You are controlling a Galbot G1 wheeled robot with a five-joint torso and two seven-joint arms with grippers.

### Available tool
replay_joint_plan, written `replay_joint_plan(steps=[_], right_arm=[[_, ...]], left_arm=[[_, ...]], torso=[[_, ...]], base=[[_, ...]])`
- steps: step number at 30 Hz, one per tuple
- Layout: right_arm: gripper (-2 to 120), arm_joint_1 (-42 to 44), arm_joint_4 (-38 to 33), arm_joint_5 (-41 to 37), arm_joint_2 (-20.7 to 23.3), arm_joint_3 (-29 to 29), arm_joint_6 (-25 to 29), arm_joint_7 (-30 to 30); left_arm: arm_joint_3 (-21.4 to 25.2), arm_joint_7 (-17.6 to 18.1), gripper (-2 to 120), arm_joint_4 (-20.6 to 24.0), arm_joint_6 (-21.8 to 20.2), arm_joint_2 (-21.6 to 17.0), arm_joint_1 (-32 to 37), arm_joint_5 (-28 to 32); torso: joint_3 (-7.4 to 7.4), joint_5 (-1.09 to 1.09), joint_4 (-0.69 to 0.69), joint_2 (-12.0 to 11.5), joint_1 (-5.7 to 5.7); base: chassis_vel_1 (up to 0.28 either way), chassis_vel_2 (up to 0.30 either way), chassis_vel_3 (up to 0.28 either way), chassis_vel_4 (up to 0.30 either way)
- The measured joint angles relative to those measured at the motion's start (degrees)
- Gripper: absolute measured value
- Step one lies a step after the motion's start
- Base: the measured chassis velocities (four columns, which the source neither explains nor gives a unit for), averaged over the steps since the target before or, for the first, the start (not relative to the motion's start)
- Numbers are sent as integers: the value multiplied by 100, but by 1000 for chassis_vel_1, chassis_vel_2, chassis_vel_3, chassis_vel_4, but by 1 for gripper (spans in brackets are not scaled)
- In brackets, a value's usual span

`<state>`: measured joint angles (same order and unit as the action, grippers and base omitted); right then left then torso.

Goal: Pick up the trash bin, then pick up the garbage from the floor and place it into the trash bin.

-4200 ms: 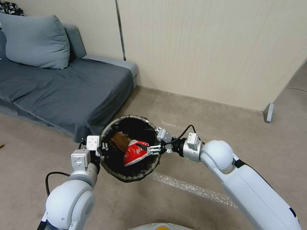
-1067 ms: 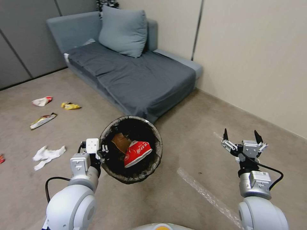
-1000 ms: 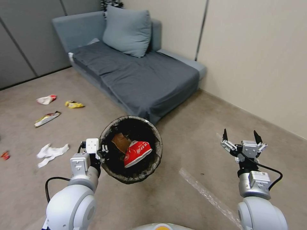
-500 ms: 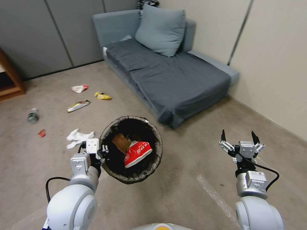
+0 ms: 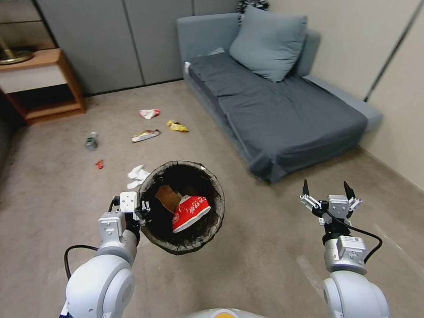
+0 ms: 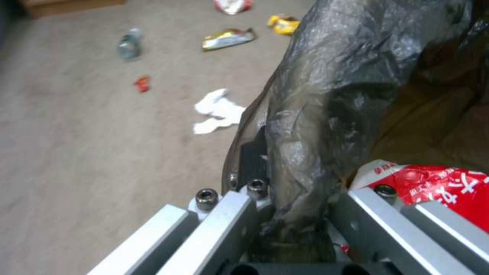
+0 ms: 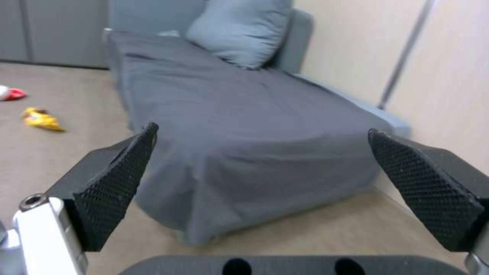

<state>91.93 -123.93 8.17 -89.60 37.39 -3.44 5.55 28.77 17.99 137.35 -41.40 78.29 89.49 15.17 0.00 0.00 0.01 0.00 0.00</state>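
Note:
The trash bin (image 5: 215,191), its dark bag folded over the rim, hangs above the floor with my left gripper (image 5: 142,207) shut on its left rim. A crumpled red-and-white cup (image 5: 190,213) and a tan paper bag (image 5: 166,197) lie inside. In the left wrist view the left gripper (image 6: 300,214) pinches the bag-covered rim (image 6: 326,95). Garbage on the floor beyond: white tissue (image 5: 138,173), small red wrapper (image 5: 99,164), gold wrapper (image 5: 145,135), yellow wrapper (image 5: 177,126), a red-and-white cup (image 5: 149,113). My right gripper (image 5: 325,190) is held up open and empty, its pads (image 7: 114,183) spread wide.
A grey sofa (image 5: 282,110) with a pillow (image 5: 267,42) stands ahead on the right along the wall. A wooden shelf unit (image 5: 44,84) sits at the far left. A small bottle (image 5: 91,141) lies on the carpet near the litter.
The camera has swung left: the sofa slid right in view, and the litter, the bottle and the wooden shelf came into view. Earlier, the right gripper drew back from the bin, leaving the cup inside.

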Motion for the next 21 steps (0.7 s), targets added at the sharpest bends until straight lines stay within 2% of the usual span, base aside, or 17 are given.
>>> replay_joint_plan(steps=[21], right_arm=[[100, 25, 45, -7, 20, 21, -2, -35]], left_arm=[[-31, 3, 0, 18, -21, -11, 31, -5]], torso=[[0, 0, -1, 0, 0]], base=[[108, 102, 114, 109]])
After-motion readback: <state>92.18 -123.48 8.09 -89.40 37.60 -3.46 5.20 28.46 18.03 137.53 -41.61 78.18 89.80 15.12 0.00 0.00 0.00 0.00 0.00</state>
